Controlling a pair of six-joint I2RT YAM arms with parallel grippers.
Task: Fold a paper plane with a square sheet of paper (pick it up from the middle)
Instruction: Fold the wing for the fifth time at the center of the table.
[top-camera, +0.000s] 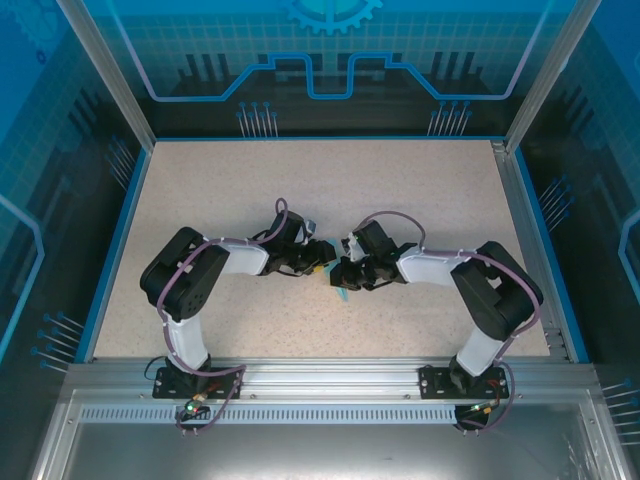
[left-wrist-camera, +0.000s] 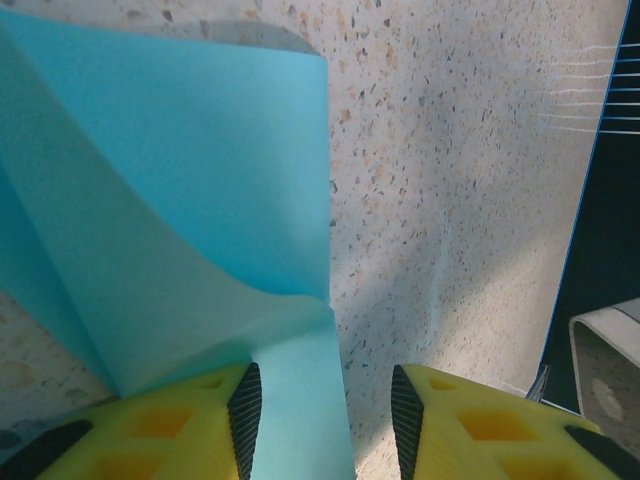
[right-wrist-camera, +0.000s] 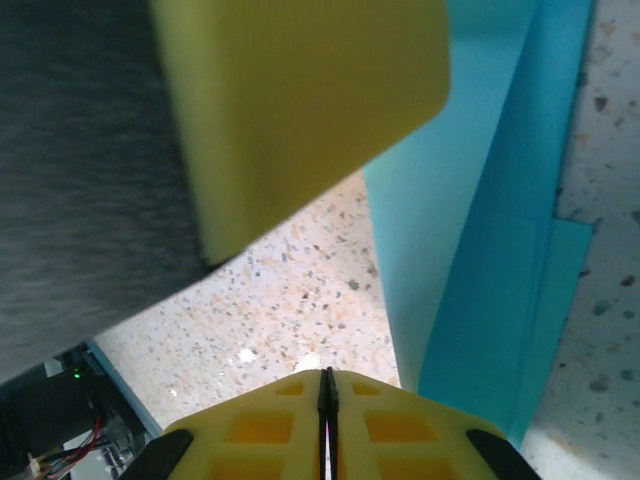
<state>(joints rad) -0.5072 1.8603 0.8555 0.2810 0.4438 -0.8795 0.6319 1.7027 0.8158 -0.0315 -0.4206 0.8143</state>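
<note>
Paper (left-wrist-camera: 200, 200), light blue and folded, lay at the middle of the desk (top-camera: 300, 190), under the two wrists. At the near edge the left arm (top-camera: 190, 285) and right arm (top-camera: 490, 290) rose from a metal rail (top-camera: 320, 378) and bent inward, their tips almost meeting over the paper. In the top view a small blue sliver of it peeked out beneath them. Seen from the left wrist, the left fingers (left-wrist-camera: 245, 410) stood apart, and a strip of paper ran up between them. It lay just beside one pad, while the other pad hung over bare desk. Just beyond, part of the paper curled up off the desk, and its straight edge ran on toward the far side. Seen from the right wrist, the right fingers (right-wrist-camera: 325, 395) were pressed together, with layered paper just beside them; whether they touched it could not be told. Beyond lay speckled desk, then its blue rim (top-camera: 320, 137).
</note>
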